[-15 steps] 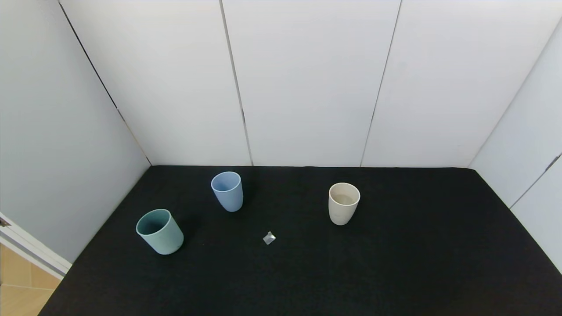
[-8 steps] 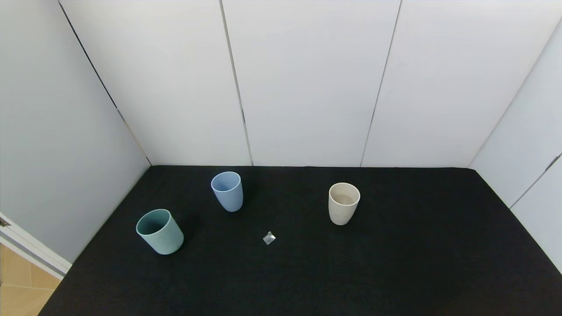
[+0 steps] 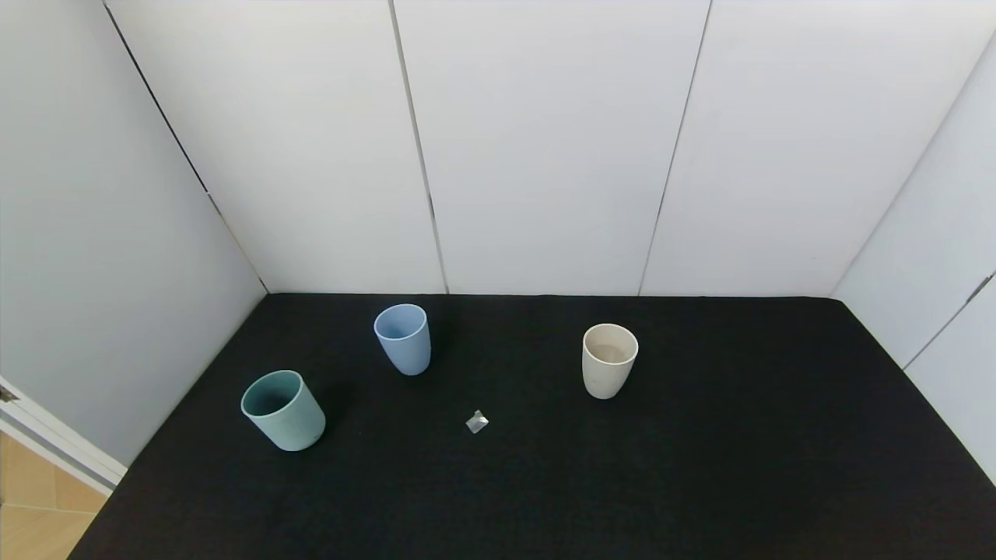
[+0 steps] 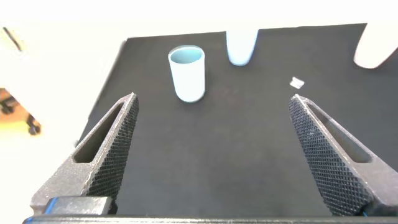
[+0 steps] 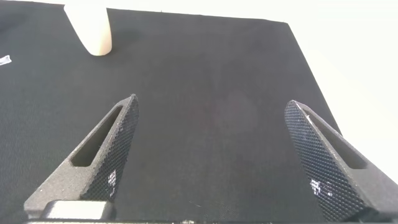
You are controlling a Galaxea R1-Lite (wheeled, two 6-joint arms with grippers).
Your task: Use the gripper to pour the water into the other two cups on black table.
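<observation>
So, three cups stand upright on the black tabletop (image 3: 700,467), and I'll use the little clear crumpled scrap (image 3: 477,421) as the reference point. The light blue cup (image 3: 403,338) is behind the scrap and a bit to its left, toward the white wall panels (image 3: 545,155). The cream-beige cup (image 3: 608,360) sits to the scrap's right, slightly farther back. The teal-green cup (image 3: 283,410) is well off to the scrap's left, closer to the tabletop's left edge. None of them touch each other. No water visible that I can make out, pouring or otherwise.

Neither arm shows in the head view. The left pincer (image 4: 214,149) hangs over the tabletop on the near side of the teal-green cup, fingers spread wide, nothing between them. The right pincer (image 5: 214,155) is also spread wide and empty, over bare tabletop on the near side of the cream-beige cup.
</observation>
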